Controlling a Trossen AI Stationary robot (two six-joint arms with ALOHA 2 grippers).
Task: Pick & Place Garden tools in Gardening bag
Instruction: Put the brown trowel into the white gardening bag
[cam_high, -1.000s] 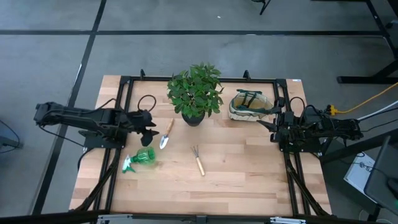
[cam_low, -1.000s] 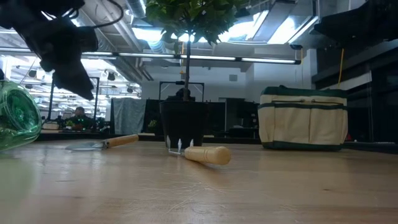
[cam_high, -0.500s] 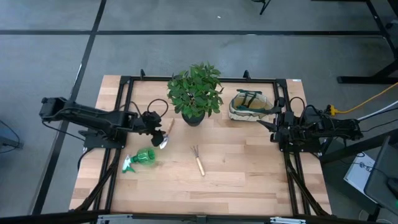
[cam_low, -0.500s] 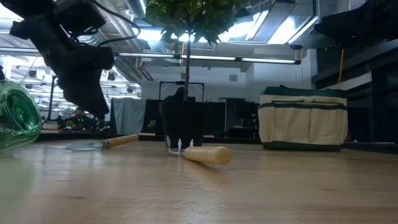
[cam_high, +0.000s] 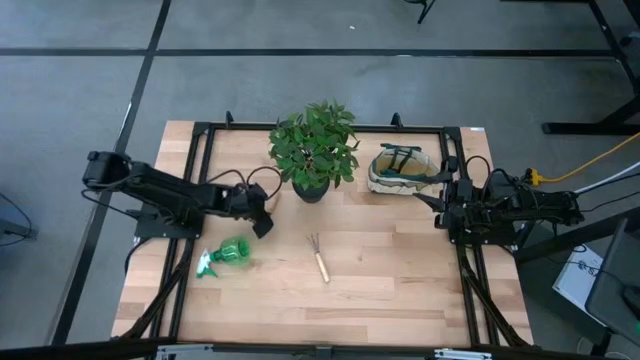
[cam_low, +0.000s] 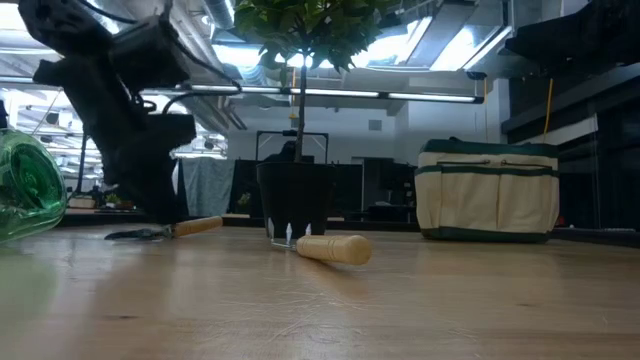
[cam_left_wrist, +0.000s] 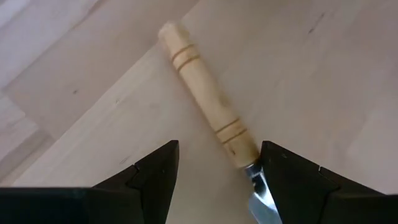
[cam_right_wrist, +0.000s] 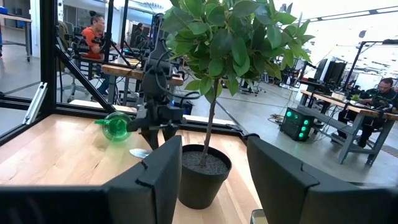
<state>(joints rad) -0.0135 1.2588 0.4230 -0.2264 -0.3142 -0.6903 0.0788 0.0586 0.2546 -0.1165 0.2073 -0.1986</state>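
The wooden-handled trowel (cam_left_wrist: 205, 93) lies flat on the table; in the low view its handle (cam_low: 197, 226) shows left of the pot. My left gripper (cam_left_wrist: 217, 149) is open and slants down just above it, one finger on each side of the handle's blade end. I see no touch. The pronged rake (cam_high: 318, 256) lies at the table's middle. The green spray bottle (cam_high: 226, 254) lies on its side at the near left. The cream gardening bag (cam_high: 400, 172) stands at the far right. My right gripper (cam_right_wrist: 214, 149) waits open and level at the right edge.
A leafy potted plant (cam_high: 314, 150) in a black pot (cam_low: 297, 200) stands at the far middle, between the trowel and the bag. A black frame rail (cam_high: 200, 170) runs along the table's sides. People and workbenches show in the room beyond.
My left gripper has gone toward the table's right edge and down, to just above the trowel. It has tipped more steeply downward and has stayed open. The trowel and the other tools have not moved.
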